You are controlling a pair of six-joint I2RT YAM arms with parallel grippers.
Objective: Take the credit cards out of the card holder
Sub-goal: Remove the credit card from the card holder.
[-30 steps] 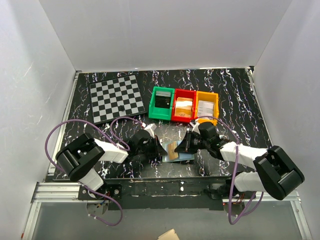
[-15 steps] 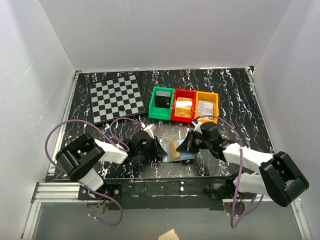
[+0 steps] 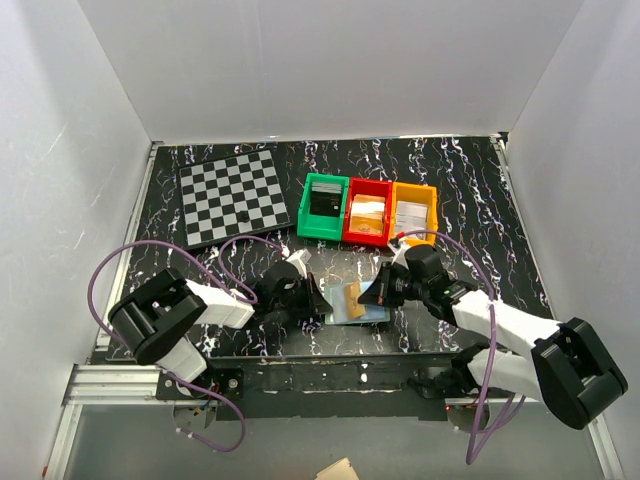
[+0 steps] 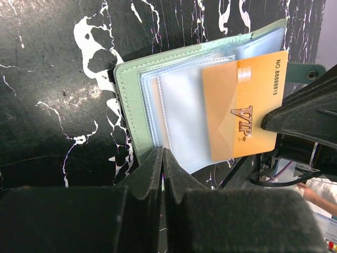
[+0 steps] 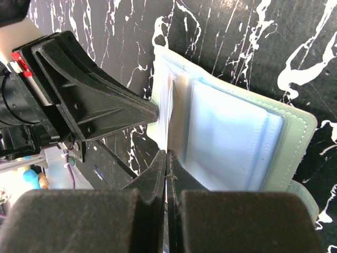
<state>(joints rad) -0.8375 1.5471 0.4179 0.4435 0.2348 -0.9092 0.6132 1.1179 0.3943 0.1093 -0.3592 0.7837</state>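
Notes left gripper (image 4: pixel 163 158) clenched, tips pressing card holder (image 4: pixel 129 100), open flat at table (image 3: pixel 480 200) front. Beyond, notes 1 orange VIP card (image 4: pixel 242 110) half out, right gripper (image 5: pixel 166 156) pinched on its edge. Judges card thin, stiff, slick: hold exposed long edge.

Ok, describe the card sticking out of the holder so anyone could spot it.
On the black marbled table, just nearer than the three bins, lies an open green holder. The card sticks out of its pale blue sleeves: orange-gold, marked VIP, with a printed number along one edge.
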